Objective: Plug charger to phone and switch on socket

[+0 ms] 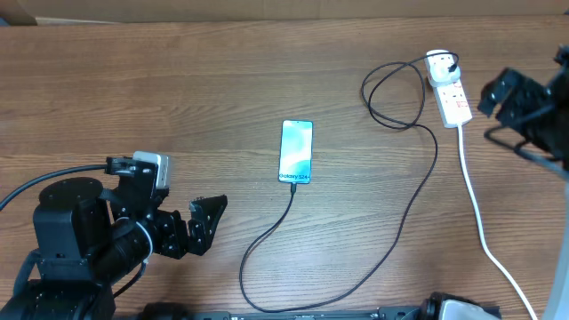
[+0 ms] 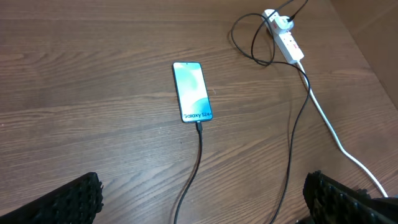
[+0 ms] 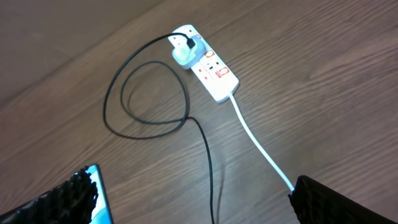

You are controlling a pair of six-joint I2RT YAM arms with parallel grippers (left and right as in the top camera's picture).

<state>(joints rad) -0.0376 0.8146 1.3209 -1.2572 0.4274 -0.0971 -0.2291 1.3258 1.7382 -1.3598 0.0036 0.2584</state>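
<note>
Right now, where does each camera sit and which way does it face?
Overhead: above the table, straight down on phone, charger, socket; left gripper lower left, right arm at right edge.
Left wrist: low on the left arm, facing phone and socket; its fingers in bottom corners.
Right wrist: above the socket, angled down; its fingers in bottom corners.
All three share socket and charger.

Right wrist view. The socket (image 3: 208, 71) lies diagonally on the wooden table (image 3: 323, 74), far of centre, with red switch markings on its top. A white plug (image 3: 185, 53) sits in its far end. From it the charger (image 3: 211, 174), a thin black cable, curls in two loops to the left, then runs toward the near edge. A thick white cord (image 3: 264, 146) leaves the socket's near end, heading near-right. A corner of the phone (image 3: 99, 196) shows near-left. The right gripper (image 3: 193, 180) is spread wide, its fingers (image 3: 56, 202) filling both near corners.
</note>
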